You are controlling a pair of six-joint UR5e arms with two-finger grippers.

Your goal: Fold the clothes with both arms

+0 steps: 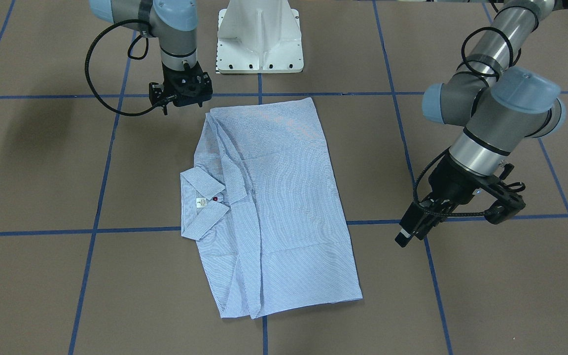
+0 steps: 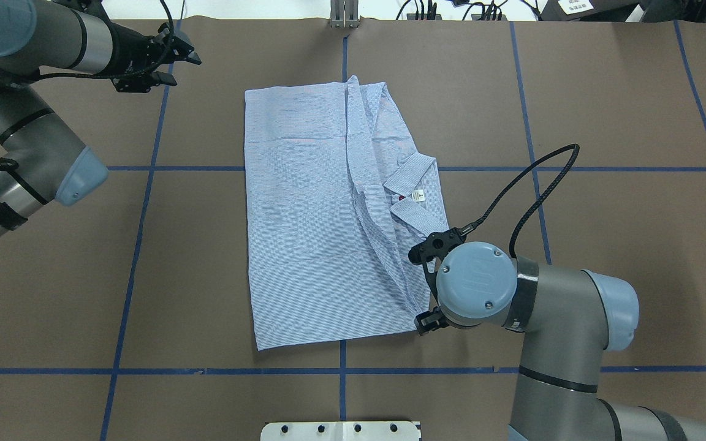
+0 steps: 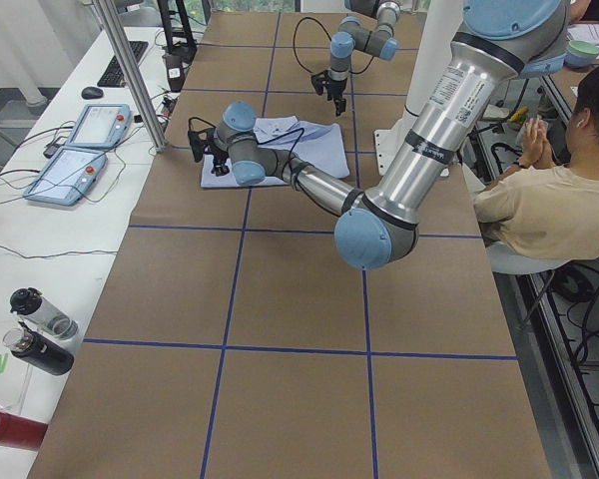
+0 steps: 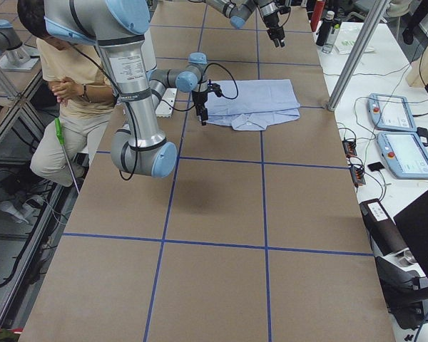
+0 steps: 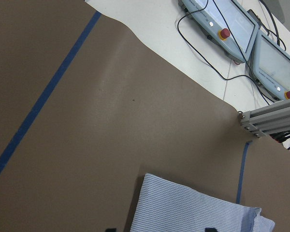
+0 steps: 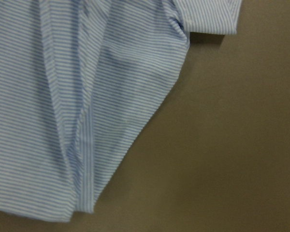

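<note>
Overhead shows right gripper, wide open; front view shows left gripper wide, empty

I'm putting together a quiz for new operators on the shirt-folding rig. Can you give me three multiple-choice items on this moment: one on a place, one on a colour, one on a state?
1. Where on the shirt is the collar?
A) on the side toward the right arm
B) on the side away from it
C) hidden underneath

2. What colour are the tape lines on the table?
A) red
B) blue
C) yellow

3. How does the shirt lie?
A) spread out, sleeves wide
B) crumpled in a heap
C) folded into a flat rectangle

Key:
1 A: the collar juts from the edge beside the right arm.
2 B: a blue grid crosses the brown surface.
3 C: the edges are straight and no sleeve sticks out.
</note>
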